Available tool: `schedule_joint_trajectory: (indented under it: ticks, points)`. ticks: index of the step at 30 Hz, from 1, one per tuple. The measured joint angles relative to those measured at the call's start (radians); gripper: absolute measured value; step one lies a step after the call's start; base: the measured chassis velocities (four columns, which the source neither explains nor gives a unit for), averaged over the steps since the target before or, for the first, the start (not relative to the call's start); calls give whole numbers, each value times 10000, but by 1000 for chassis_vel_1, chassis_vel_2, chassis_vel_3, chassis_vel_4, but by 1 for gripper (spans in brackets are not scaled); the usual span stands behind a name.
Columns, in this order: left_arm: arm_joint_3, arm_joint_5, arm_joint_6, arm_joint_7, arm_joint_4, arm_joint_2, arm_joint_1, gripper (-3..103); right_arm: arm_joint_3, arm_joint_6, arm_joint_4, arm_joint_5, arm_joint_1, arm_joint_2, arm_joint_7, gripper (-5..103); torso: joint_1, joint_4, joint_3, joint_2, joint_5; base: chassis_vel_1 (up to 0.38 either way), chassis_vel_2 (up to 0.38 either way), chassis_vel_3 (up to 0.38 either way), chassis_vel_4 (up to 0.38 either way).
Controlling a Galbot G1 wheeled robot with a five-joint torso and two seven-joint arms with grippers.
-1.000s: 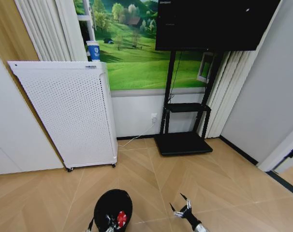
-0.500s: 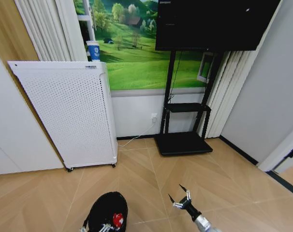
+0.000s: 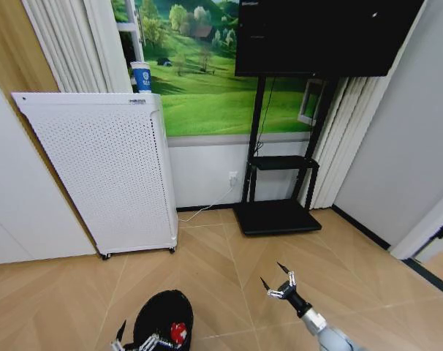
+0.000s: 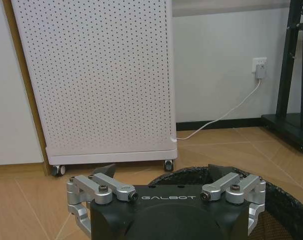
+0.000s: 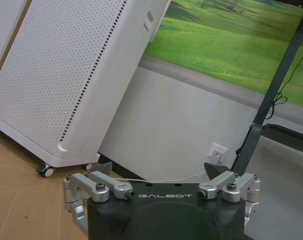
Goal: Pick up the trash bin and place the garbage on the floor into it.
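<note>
Now both claws gape; bin (image 3: 163, 314) grounded.

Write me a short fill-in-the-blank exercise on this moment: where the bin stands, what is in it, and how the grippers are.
1. The trash bin stands on the ____.
2. Inside the bin lies a ____-and-white piece of garbage.
3. The right gripper hangs in the air with its fingers ____.
4. The left gripper sits at the bin's ____.

Missing words: floor; red; open; rim
</note>
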Motion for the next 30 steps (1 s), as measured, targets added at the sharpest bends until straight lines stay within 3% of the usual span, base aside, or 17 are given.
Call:
schedule_joint_trajectory:
  ticks: [13,30]
  points:
    - [-74,346,206,9,-132,-272,329,100,506,0,147,-168,-633,71,8,100,112,-2,257,374,1,0,0,0,0]
    - [-79,767,-14,37,-175,-586,581,100,1049,0,446,-469,-1197,24,40,100,320,-1,693,1018,0,0,0,0,0]
